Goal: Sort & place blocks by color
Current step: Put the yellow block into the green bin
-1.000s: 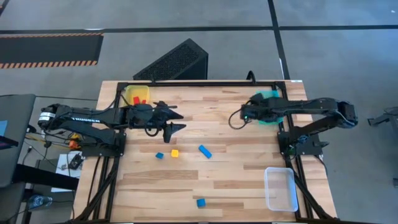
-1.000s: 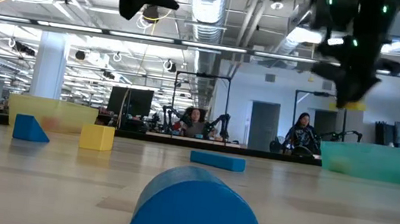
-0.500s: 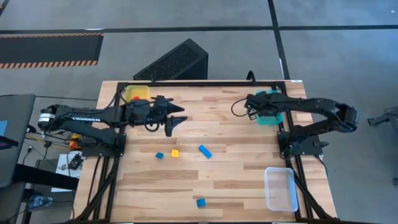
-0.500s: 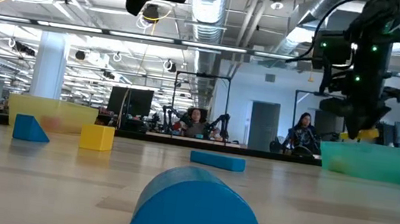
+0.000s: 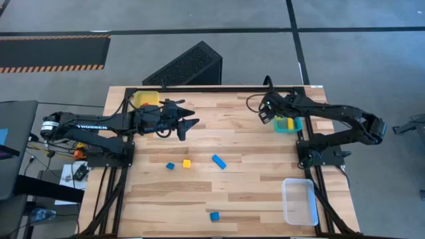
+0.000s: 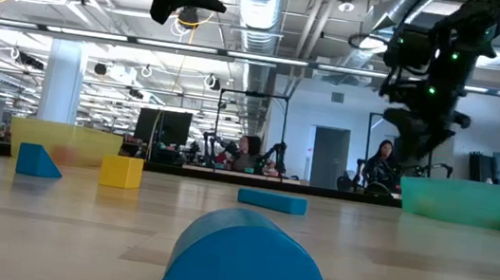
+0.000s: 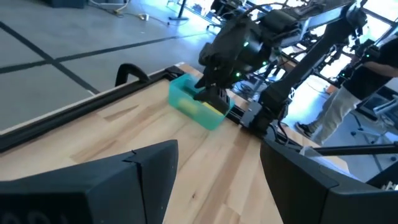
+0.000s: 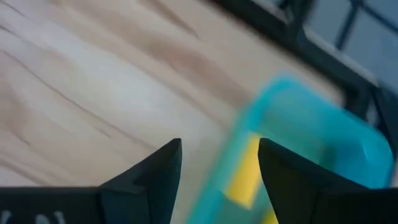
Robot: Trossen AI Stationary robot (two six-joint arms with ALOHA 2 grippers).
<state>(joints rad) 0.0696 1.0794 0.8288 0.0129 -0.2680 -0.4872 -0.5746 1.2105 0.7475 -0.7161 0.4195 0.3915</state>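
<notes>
A yellow block [image 5: 290, 123] lies inside the teal tray [image 5: 285, 127] at the table's far right; the right wrist view shows it on the tray floor [image 8: 245, 174]. My right gripper [image 5: 264, 111] hovers open just left of that tray, holding nothing [image 8: 217, 155]. My left gripper [image 5: 184, 126] hangs open above the far-left part of the table, beside the yellow tray [image 5: 146, 101], which holds red blocks [image 5: 147, 106]. On the bare wood lie a small blue block [image 5: 170, 166], a yellow cube [image 5: 186, 162], a blue bar [image 5: 218, 161] and another blue block [image 5: 214, 216].
A clear tray [image 5: 300, 201] sits at the near right corner. A black frame [image 5: 212, 88] runs along the table's far edge. Bare wood lies between the two arms and around the loose blocks. People and other robots show in the room behind the table.
My right gripper carried a yellow block over the teal tray, came down, let it go into the tray, then rose and drew off toward the far left of the tray. My left gripper drifted a little toward the table's far edge.
</notes>
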